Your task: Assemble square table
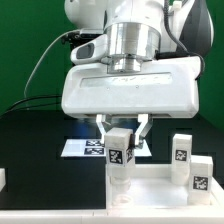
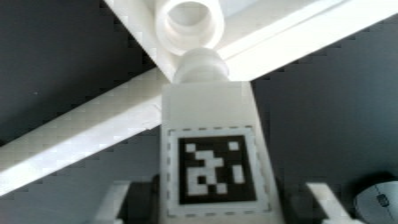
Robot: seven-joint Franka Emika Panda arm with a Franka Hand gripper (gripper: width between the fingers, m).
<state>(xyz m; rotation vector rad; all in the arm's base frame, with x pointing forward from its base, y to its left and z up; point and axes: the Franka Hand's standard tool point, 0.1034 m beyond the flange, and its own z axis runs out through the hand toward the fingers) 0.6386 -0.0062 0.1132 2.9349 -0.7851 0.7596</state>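
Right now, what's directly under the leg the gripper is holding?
The leg, clamped in the gripper, stands upright over a corner of the square tabletop. The wrist view shows a round socket just past its tip. Whether the tip touches is hidden.

A robotics lab is showing here: a white robot arm [image 1: 135,40] is standing over a black surface [image 1: 35,140], a green backdrop [image 1: 30,50] is hanging behind it, cables [image 1: 55,45] are trailing from the arm, and the marker board [image 1: 85,148] is lying flat.
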